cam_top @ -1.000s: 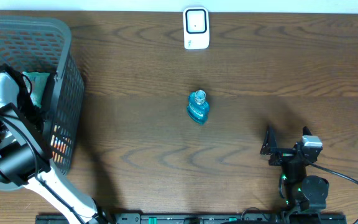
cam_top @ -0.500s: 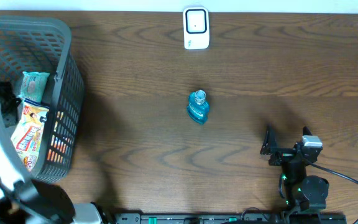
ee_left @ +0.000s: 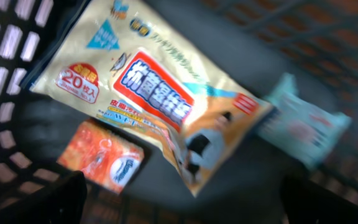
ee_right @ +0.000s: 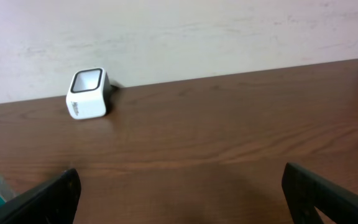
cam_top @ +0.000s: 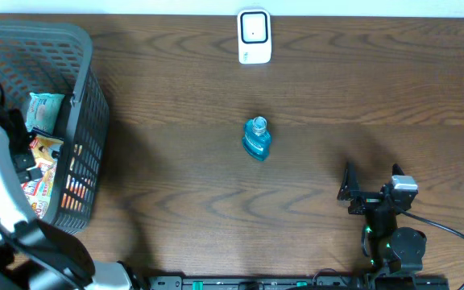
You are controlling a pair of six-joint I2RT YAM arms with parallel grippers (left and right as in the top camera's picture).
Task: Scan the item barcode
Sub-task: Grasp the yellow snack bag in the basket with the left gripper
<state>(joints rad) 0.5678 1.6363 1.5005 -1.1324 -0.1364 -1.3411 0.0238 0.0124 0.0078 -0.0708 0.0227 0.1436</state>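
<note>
Lying in the basket (cam_top: 83,97), the wipes packet (ee_left: 166,106) is sitting under the left gripper (ee_left: 185,202), its jaws standing spread. Pinching one edge, not the middle, is looking wisest before carrying it to the scanner (cam_top: 254,36). The right gripper (ee_right: 179,196) is idling, spread.

Basket (cam_top: 84,56) far left (packets (cam_top: 43,113) inside); bottle (cam_top: 256,138) centre; scanner (cam_top: 254,36) behind bottle, at far edge.
</note>
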